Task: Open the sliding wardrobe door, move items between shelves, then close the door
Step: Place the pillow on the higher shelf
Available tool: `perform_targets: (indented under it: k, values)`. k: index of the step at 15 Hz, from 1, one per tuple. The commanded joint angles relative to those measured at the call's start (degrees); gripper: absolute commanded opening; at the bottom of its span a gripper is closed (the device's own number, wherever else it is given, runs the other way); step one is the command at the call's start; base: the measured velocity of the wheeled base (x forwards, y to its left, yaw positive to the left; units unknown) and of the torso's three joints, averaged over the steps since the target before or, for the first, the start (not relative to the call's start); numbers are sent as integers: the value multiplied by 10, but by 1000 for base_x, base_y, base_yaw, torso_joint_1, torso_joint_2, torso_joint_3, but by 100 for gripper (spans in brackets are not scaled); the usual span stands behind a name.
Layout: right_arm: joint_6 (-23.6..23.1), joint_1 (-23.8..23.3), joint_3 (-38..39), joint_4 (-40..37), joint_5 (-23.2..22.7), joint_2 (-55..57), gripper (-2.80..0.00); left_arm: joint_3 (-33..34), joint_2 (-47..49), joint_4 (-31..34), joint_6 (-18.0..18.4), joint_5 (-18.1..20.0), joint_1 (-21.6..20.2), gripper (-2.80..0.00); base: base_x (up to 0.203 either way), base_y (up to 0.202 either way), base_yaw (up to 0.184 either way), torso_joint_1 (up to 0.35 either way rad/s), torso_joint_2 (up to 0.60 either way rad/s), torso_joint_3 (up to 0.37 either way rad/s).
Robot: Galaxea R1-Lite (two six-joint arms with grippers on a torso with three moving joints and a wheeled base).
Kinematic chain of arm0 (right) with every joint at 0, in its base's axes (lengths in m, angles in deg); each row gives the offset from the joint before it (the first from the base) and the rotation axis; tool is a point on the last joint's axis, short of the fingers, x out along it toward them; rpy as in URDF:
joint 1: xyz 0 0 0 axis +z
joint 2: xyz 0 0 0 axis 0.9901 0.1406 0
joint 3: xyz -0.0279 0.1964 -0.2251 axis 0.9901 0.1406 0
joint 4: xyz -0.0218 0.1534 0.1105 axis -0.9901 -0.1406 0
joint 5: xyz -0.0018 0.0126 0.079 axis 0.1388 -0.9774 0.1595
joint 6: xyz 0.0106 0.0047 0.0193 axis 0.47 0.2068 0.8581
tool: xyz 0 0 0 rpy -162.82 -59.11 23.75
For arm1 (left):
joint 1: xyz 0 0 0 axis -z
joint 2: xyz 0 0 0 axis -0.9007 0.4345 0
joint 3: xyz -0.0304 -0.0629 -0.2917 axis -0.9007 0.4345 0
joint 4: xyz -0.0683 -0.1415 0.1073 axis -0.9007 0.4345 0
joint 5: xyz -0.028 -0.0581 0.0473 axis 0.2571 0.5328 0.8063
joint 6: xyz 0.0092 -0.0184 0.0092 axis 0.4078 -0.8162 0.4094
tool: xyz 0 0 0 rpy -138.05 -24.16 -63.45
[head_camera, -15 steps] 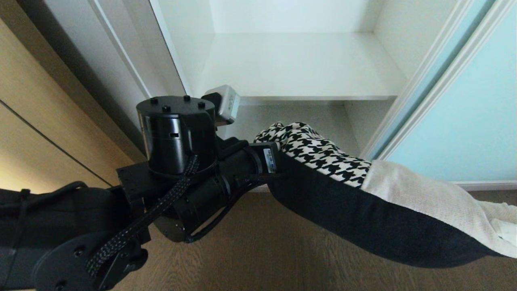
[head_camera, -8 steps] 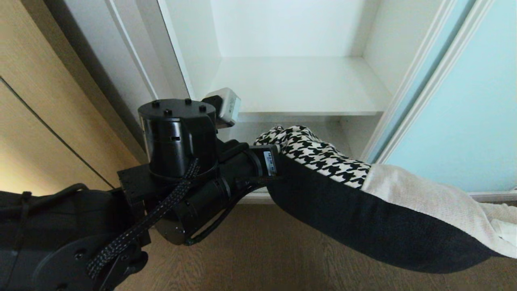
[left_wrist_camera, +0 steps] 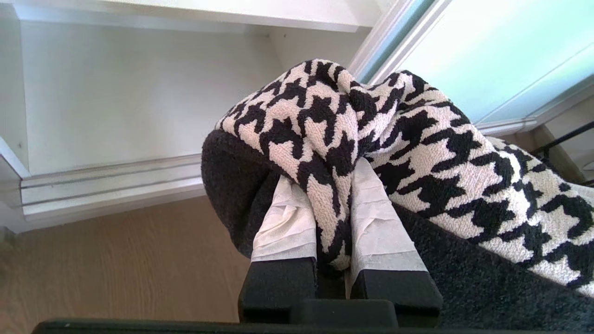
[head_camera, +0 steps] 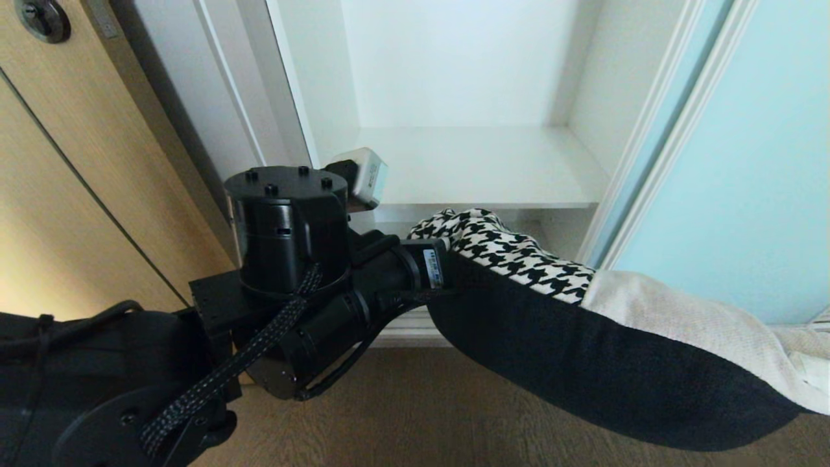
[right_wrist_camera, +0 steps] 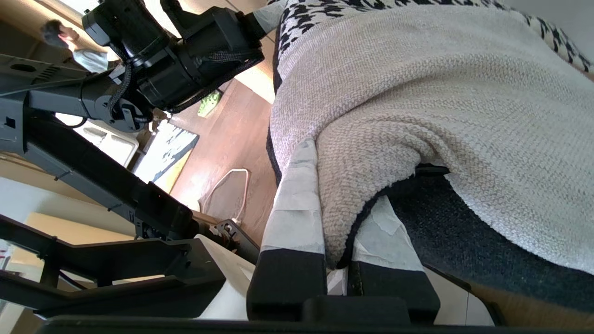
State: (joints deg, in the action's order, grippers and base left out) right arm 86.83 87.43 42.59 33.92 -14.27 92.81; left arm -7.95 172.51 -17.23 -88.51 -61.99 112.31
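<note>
Before white shelf [head_camera: 480,165], cushion [head_camera: 583,350] pinched by both jaws, glass door [head_camera: 765,168] right, wood floor [head_camera: 415,415] below

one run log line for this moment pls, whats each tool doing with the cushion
left tool: shut on cushion houndstooth corner | right tool: shut on cream corner | cushion: held off floor before open wardrobe | shelf: bare | sliding door: open

White wardrobe shelf [head_camera: 480,162] above grey-brown wood-grain floor [head_camera: 415,415]
</note>
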Motion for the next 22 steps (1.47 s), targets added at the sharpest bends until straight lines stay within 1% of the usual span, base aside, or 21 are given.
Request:
perform_targets:
  k: [1, 6, 8, 12, 14, 17, 19, 22]
  values:
    - [1, 0, 0, 1, -2, 4, -280, 1, 3, -3, -2, -1, 0, -280, 0, 0, 0, 6, 0, 46]
    - [3, 0, -5, 1, -1, 15, -280, 11, 3, -3, 2, 0, 0, -280, 0, 0, 0, 1, 0, 6]
    - [20, 1, -7, 4, -3, 14, -280, 10, 2, -3, 3, 0, 0, -280, 0, 0, 0, 0, 0, 0]
    - [22, 11, -16, 4, -2, 17, -280, 2, -1, -2, 13, 0, 0, -280, 0, 0, 0, 0, 0, 0]
    - [27, 26, -31, 4, -1, 23, -280, -3, -9, -1, 17, 0, 0, -280, 0, 0, 0, 0, 0, 0]
    - [41, 28, -39, 3, -1, 25, -280, -4, -10, 0, 19, 0, 0, -280, 0, 0, 0, 0, 0, 0]
    - [43, 28, -33, 4, 0, 30, -280, -7, -9, 0, 24, 1, 0, -280, 113, 0, 0, 0, 0, 7]
    - [42, 28, -33, 4, 0, 34, -280, -13, -7, 1, 24, 1, 0, -280, 198, 0, 1, 9, 3, -1]
